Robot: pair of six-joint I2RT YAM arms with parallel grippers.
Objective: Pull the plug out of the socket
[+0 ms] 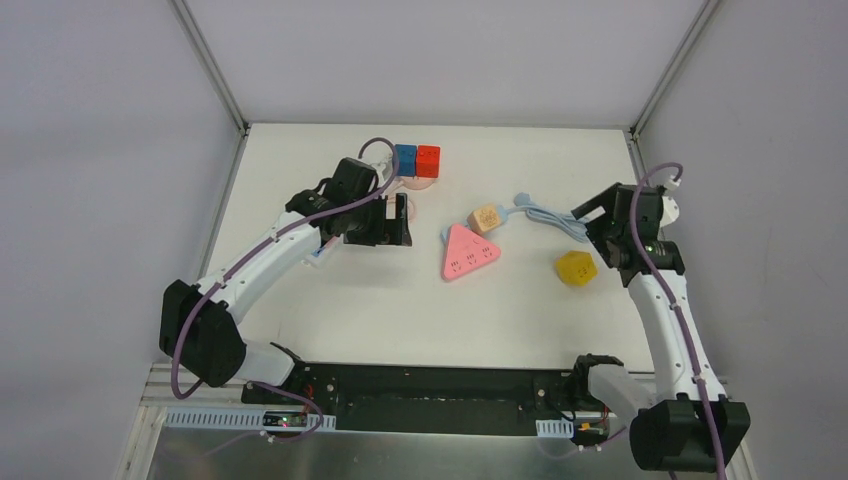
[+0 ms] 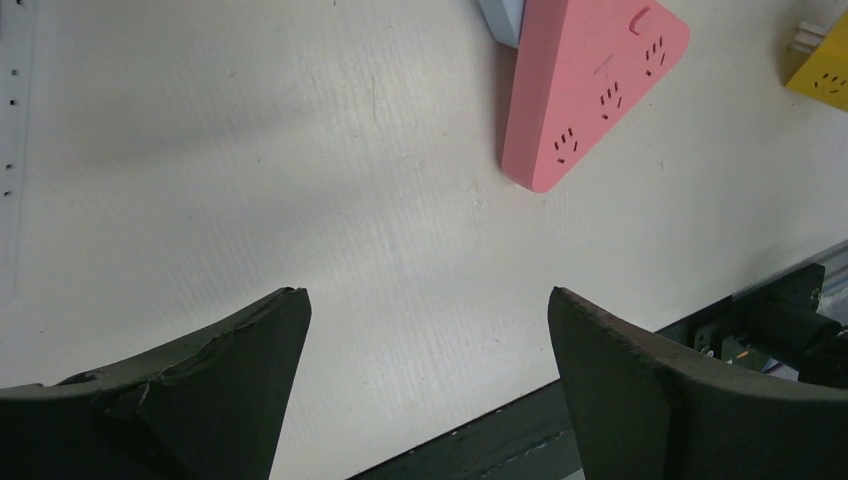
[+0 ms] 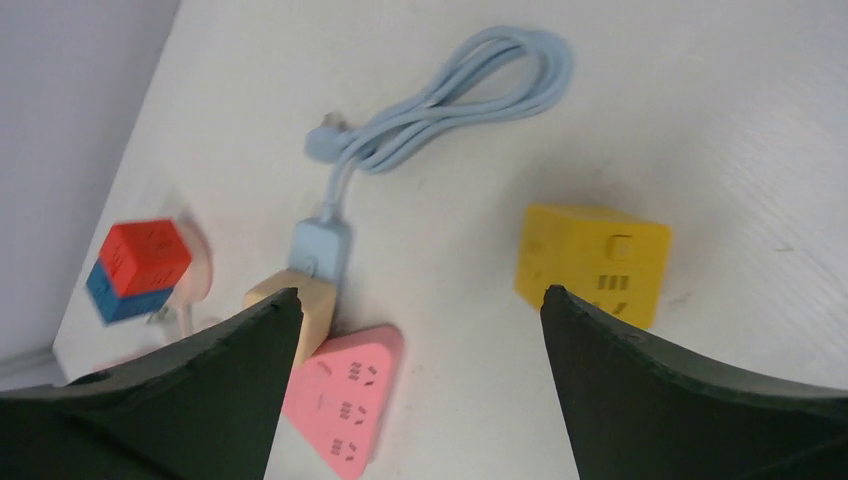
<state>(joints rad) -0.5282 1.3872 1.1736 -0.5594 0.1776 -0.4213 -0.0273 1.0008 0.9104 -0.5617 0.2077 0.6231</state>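
With both grippers spread and empty, the left gripper [image 2: 430, 300] should steady the light-blue power strip, mid-table just beside the pink triangular socket [image 2: 590, 90], while the right gripper [image 3: 420, 300] pinches the beige cube seated in that strip and pulls straight outward.

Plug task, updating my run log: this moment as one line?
left hand open, empty | right hand open, empty | beige cube in light-blue power strip | pull not yet done

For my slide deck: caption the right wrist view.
Open right pincer above a yellow socket cube, a coiled light-blue cable and a pink triangular power strip.
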